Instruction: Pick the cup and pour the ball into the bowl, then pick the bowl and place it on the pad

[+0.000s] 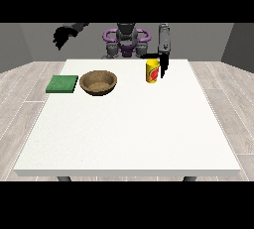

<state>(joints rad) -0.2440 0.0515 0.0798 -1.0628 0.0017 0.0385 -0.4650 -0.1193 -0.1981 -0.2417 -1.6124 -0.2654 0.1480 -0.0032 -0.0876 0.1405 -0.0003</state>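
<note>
A yellow cup (pixel 152 70) with a red mark stands upright on the white table (pixel 129 134), right of centre near the far edge. The ball is not visible. The hand at the view's right (pixel 162 64) hangs down right beside the cup, its black fingers against the cup's right side. A brown wooden bowl (pixel 98 82) sits left of the cup. A green pad (pixel 62 84) lies flat at the table's left edge, beside the bowl. The hand at the view's left (pixel 63 35) is raised high above and behind the table's left corner, fingers hanging relaxed.
The robot's torso (pixel 126 39) stands behind the far edge of the table. Wooden floor surrounds the table on all sides.
</note>
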